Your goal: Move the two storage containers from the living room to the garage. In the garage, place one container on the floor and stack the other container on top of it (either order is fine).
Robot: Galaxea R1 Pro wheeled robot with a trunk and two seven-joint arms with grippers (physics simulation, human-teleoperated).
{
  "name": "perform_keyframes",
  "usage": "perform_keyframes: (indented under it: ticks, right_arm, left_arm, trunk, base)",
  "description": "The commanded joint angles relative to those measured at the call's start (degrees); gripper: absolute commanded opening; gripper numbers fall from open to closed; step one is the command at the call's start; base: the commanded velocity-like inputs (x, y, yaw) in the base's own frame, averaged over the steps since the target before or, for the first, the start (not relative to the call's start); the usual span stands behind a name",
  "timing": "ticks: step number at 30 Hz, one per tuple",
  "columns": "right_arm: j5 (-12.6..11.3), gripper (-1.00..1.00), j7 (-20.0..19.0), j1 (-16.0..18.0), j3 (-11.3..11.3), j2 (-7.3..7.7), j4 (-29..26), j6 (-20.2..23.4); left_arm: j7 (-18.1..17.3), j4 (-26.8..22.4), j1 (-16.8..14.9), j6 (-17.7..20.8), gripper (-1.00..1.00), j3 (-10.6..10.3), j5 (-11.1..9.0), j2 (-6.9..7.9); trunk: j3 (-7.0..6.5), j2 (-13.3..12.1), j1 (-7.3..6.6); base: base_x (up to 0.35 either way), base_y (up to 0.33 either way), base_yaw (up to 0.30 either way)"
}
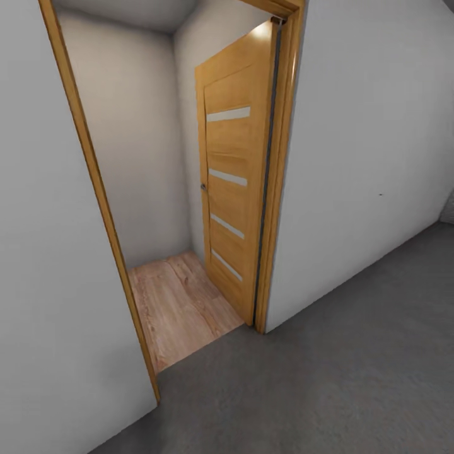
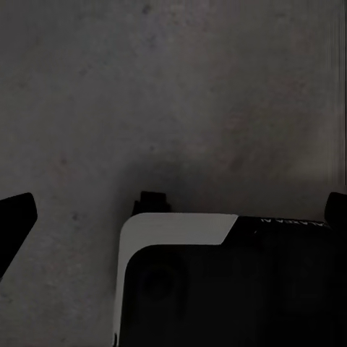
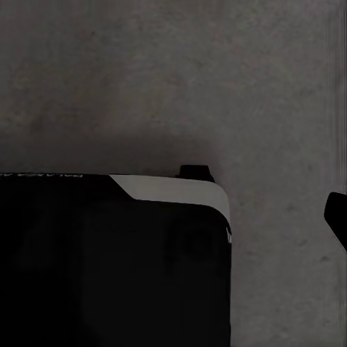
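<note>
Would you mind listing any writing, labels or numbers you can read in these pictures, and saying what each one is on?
Nothing can be read for certain.
Left wrist view: faint pale lettering on the black robot body, too small and blurred to read.
Right wrist view: faint pale lettering on the black robot body, also too blurred to read.
Head view: no writing on the wooden door, the white walls or the grey concrete floor.

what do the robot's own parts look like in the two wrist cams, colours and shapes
In the left wrist view, the fingers are flat black with pointed tips. Below sits a black rounded body edged by a white band, with faint white lettering too small to read. The right wrist view shows a matching black body with a white-edged rounded corner, and one black finger at the frame edge.
</note>
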State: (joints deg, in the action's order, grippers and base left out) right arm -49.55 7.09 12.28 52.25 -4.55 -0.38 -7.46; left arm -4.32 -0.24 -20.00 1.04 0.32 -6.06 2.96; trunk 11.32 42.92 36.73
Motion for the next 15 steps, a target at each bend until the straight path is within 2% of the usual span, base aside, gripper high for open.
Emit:
perform_keyframes:
  ticks: [1, 7, 15]
  right_arm:
    - [-0.4, 1.00, 0.2, 0.0, 0.5, 0.00, 0.0, -0.1]
    - [-0.3, 1.00, 0.2, 0.0, 0.6, 0.06, 0.0, 0.0]
    - [-0.2, 1.00, 0.3, 0.0, 0.5, 0.07, 0.0, -0.1]
  left_arm:
    - [-0.3, 0.0, 0.0, 0.2, 1.00, 0.0, -0.5, 0.02]
    - [-0.2, 0.0, 0.0, 0.4, 1.00, -0.1, 0.7, 0.00]
    - [-0.2, 0.0, 0.0, 0.5, 1.00, 0.0, 0.5, 0.03]
  trunk:
    - [0.08, 0.1, 0.04]
    - [0.08, 0.1, 0.04]
    - [0.08, 0.1, 0.04]
  base:
    - [0.265, -0.149, -0.015]
    - [0.284, -0.152, -0.004]
    - [0.295, -0.126, 0.000]
